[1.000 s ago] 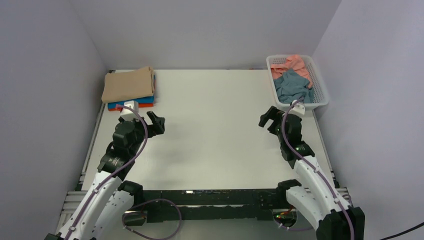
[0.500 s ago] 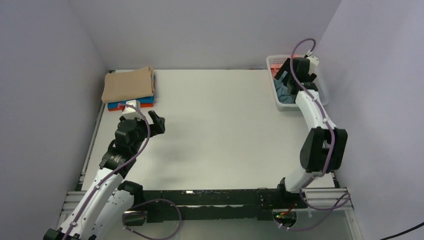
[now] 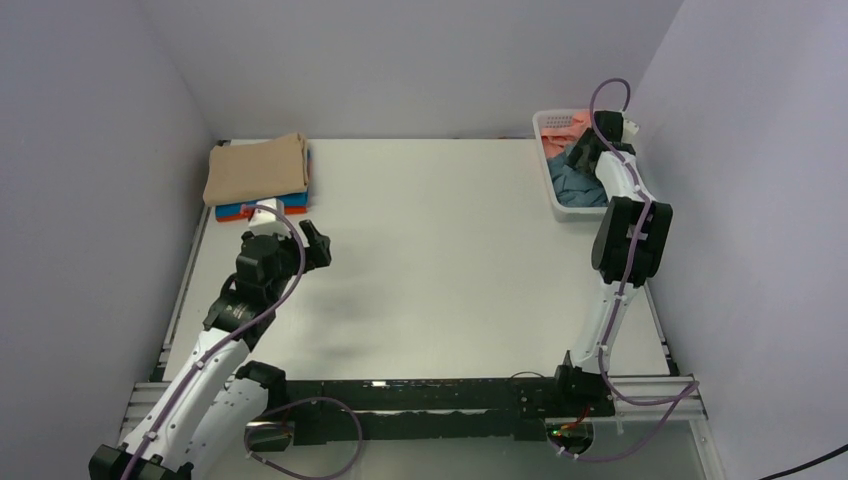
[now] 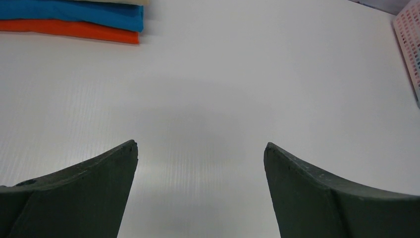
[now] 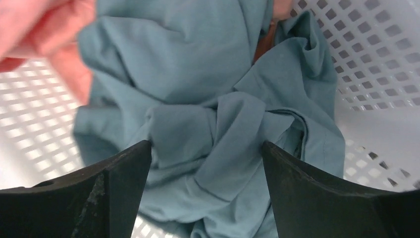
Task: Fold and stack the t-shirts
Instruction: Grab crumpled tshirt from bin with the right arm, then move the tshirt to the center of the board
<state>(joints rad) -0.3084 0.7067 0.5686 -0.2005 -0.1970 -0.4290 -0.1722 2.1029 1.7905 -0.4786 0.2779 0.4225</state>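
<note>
A crumpled teal-grey t-shirt lies in the white basket, with a salmon pink one beside it. My right gripper hangs open just over the teal cloth, a bunched fold between its fingers. From above, the right gripper reaches down into the basket over the teal t-shirt. A folded stack sits at the back left: tan t-shirt on top, blue and orange beneath. My left gripper is open above bare table, also seen from above.
The basket stands at the table's back right corner against the right wall. The right arm's elbow rises over the table's right edge. The white table stretches between the stack and the basket.
The right arm has swung from the table's right side up and back into the basket, and its jaws have narrowed slightly. The left arm has barely moved.
</note>
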